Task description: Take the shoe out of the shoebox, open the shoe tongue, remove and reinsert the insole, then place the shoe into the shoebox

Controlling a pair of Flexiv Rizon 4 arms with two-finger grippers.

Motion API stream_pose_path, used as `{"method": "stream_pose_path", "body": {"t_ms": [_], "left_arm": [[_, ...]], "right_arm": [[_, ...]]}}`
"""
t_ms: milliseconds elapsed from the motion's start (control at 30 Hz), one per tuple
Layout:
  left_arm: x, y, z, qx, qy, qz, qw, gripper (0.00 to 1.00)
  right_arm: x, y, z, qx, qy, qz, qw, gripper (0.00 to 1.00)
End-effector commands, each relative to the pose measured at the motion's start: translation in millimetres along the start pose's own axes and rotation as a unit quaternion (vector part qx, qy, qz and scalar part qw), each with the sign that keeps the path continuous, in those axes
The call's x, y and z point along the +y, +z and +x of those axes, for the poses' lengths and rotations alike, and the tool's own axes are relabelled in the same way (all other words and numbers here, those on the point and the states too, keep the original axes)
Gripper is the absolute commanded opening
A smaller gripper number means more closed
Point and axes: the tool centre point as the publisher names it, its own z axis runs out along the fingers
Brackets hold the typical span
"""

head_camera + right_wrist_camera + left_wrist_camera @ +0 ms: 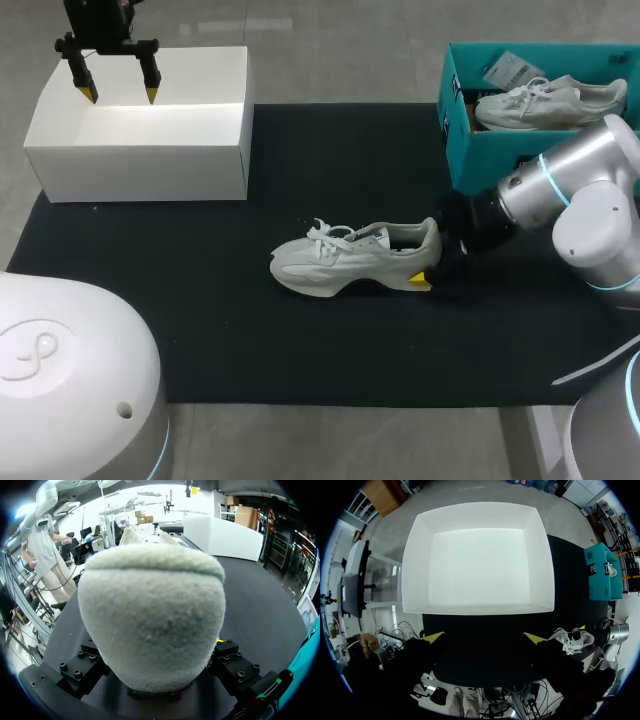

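In the head view, the shoe (350,258) lies on its sole in the middle of the dark worktop (200,330). The right pincer (430,262) is at the shoe's heel, pinching it from both sides. One of its yellow tips shows beside the sole. A teal shoebox (470,150) stands beyond the shoe's heel end and holds a second shoe (550,102). A white box (150,150) stands well apart from the shoe, past its toe end. The left pincer (121,95) hangs over that box, spread.

In the left wrist view, the white box's open inside lies ahead of the spread fingers. The shoe shows off to one side, beyond one finger.

In the right wrist view, the shoe's fuzzy heel fills the space between the fingers, which press on its two sides.
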Motion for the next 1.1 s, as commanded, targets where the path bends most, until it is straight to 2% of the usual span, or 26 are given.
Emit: {"method": "stream_pose_path", "body": {"t_ms": [33, 1067, 1100], "left_arm": [[0.1, -0.2, -0.1, 0.0, 0.0, 0.0, 1.0, 1.0], [0.1, -0.2, -0.1, 0.0, 0.0, 0.0, 1.0, 1.0], [5.0, -2.2, 0.4, 0.005, -0.012, -0.001, 1.0, 1.0]], "right_arm": [[-1.4, 7.0, -3.0, 0.0, 0.0, 0.0, 1.0, 0.0], [-1.4, 7.0, -3.0, 0.0, 0.0, 0.0, 1.0, 0.0], [-1.4, 7.0, -3.0, 0.0, 0.0, 0.0, 1.0, 0.0]]}}
